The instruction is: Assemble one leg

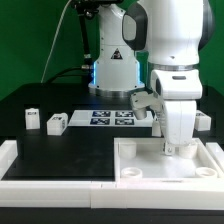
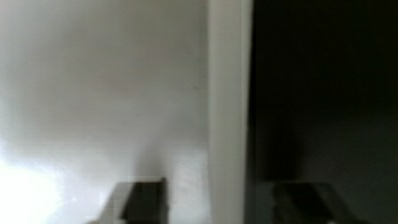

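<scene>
Two legs (image 1: pixel 31 119) (image 1: pixel 56 123), small white blocks, stand on the black table at the exterior view's left, far from my gripper (image 1: pixel 172 148). The gripper is down at the far rim of the large white square panel (image 1: pixel 170 170) at the front right. In the wrist view the gripper (image 2: pixel 221 203) is open. Its dark fingertips (image 2: pixel 139 200) straddle the panel's raised rim (image 2: pixel 228 90), one over the white panel face (image 2: pixel 89 100), the other over the dark table. No leg shows in the wrist view. Nothing is held.
The marker board (image 1: pixel 105 117) lies flat behind the panel, in front of the robot base. A white raised border (image 1: pixel 40 168) runs along the table's front left. Another small white block (image 1: pixel 204 122) sits at the far right, partly hidden by the arm.
</scene>
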Available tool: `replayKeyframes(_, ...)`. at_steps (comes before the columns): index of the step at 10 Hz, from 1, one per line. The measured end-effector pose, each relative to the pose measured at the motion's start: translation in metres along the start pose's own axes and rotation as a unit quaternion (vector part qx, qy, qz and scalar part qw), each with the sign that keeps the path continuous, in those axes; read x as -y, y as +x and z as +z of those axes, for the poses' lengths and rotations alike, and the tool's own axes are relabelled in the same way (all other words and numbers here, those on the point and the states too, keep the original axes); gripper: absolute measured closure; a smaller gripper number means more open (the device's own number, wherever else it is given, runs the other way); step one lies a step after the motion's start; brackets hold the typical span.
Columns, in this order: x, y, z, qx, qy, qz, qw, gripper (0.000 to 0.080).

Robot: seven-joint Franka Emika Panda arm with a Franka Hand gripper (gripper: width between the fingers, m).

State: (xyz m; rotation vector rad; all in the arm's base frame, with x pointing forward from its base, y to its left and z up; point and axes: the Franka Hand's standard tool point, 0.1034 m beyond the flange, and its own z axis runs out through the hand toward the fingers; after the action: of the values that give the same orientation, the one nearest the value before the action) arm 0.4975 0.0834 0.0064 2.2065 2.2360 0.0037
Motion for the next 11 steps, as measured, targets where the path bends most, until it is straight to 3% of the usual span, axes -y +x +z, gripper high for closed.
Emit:
replayKeyframes(1,0.0,0.0,0.0,0.0,0.0,0.0,1.0,0.0315)
replayKeyframes(2,0.0,0.0,0.0,0.0,0.0,0.0,1.0,0.0205)
replayKeyframes(3,0.0,0.0,0.0,0.0,0.0,0.0,1.0,0.0167)
replayKeyframes(6,0.001,0.0,0.0,0.0,0.001,0.001,1.0,0.0151)
replayKeyframes(11,0.037,0.008,-0.04,0.008,-0.009,0.062,0.998,0.0151)
